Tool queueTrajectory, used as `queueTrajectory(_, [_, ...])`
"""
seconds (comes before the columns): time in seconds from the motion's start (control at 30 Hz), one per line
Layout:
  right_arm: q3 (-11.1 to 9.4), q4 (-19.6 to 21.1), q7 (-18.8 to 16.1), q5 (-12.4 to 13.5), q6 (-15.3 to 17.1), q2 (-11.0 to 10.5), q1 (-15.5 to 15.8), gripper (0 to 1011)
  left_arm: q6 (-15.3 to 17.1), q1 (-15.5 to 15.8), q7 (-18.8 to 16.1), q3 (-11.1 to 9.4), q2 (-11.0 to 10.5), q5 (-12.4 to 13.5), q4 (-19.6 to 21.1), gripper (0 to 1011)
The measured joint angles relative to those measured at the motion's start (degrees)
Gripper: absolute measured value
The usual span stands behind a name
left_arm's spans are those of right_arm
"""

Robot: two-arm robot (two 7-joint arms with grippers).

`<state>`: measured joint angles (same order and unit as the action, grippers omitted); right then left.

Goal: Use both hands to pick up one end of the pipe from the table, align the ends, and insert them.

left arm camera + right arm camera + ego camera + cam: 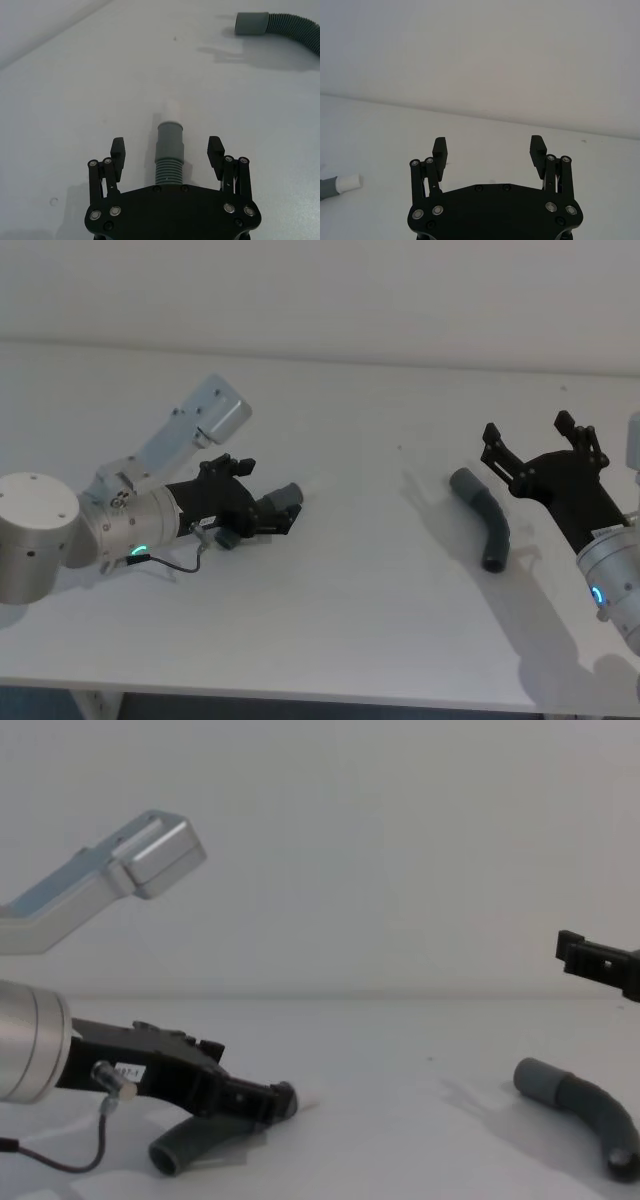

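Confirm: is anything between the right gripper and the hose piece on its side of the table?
Nothing visible. The right gripper, fingers open, hangs above the table beside the right hose piece, which lies alone on bare surface. The other hose piece sits between the open fingers of the left gripper, well apart on the robot's left.

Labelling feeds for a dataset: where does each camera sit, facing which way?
Head view: high, looking down at the table; left gripper open around the white-tipped hose, right gripper open near the plain-cuffed hose.
Chest view: low, looking across; left arm, right gripper's fingertips.
Left wrist view: behind its fingers, along the white-tipped hose.
Right wrist view: behind its fingers, toward the wall.
Both wrist views show the white tip.
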<state>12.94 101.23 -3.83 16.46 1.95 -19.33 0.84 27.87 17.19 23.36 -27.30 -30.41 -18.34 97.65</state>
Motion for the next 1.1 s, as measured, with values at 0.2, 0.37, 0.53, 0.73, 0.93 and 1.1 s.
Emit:
queueTrajectory(0.2, [0.0,0.0,0.0,0.0,0.0,0.0,0.0,1004,1.3,0.5,0.7,-0.3,0.2,0.1,-0.6,1001])
queueTrajectory(0.37, [0.0,0.0,0.0,0.0,0.0,0.0,0.0,1004,2.0,0.9,1.1,-0.5,0.3,0.1,-0.9,1001])
queueTrajectory(0.53, [0.0,0.0,0.0,0.0,0.0,0.0,0.0,1004,2.5,1.3,1.4,-0.7,0.6,0.2,-1.4,1001])
queueTrajectory(0.73, [0.0,0.0,0.0,0.0,0.0,0.0,0.0,1004,3.3,2.0,1.8,-1.1,0.8,0.2,-1.9,1001])
queueTrajectory(0.93, [0.0,0.0,0.0,0.0,0.0,0.0,0.0,1004,3.9,2.5,2.1,-1.4,1.0,0.2,-2.4,1001])
queueTrajectory(1.1, [0.0,0.0,0.0,0.0,0.0,0.0,0.0,1004,4.4,3.0,2.4,-1.8,1.2,-0.1,-2.9,1001])
